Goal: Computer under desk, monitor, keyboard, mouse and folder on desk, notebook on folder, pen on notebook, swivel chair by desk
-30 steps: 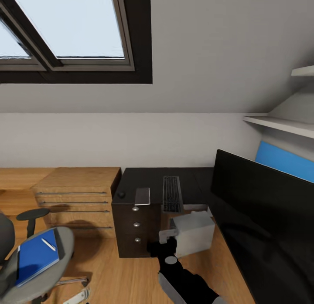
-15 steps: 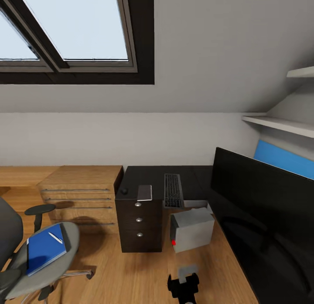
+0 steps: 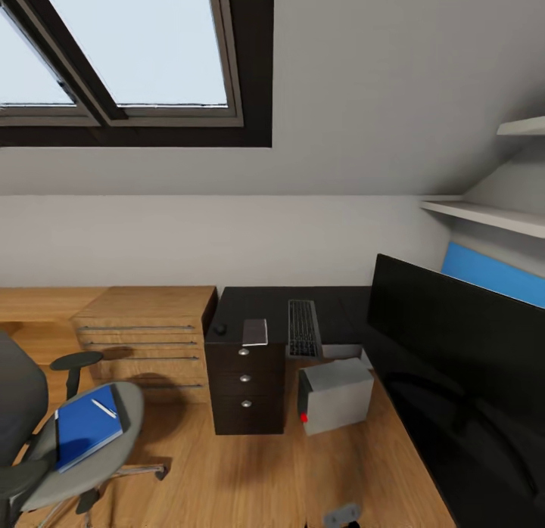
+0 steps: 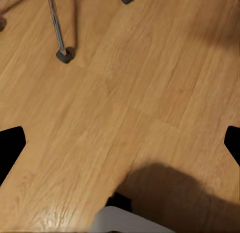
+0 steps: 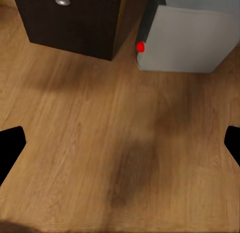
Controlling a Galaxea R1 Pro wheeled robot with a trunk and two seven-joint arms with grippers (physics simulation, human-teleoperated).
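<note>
**Bedroom workspace from the head camera**

The monitor [image 3: 462, 384], a large black slab, fills the view at 4 o'clock, close to the camera and hiding the floor behind it. The dark bench [image 3: 280, 312] sits at centre against the wall, its drawer column [image 3: 246, 388] facing out. At 9 o'clock from it stands a wooden drawer chest [image 3: 140, 339], touching its side. The swivel chair [image 3: 72, 452] is at 8 o'clock, well apart from the bench. The grey computer [image 3: 337, 396] stands on the floor at 3 o'clock of the drawer column, just beside it. On the chair seat lies the blue folder [image 3: 87, 426] with the pen [image 3: 104, 408] on top. On the bench, the keyboard [image 3: 303, 327] lies beside a small grey notebook [image 3: 255, 331], and the mouse [image 3: 219, 329] is at its 9 o'clock.

Both wrist cameras look down on wooden floor; each tool's dark fingertips [image 4: 11, 148] [image 5: 10, 145] sit at opposite picture edges, spread wide and holding nothing
</note>
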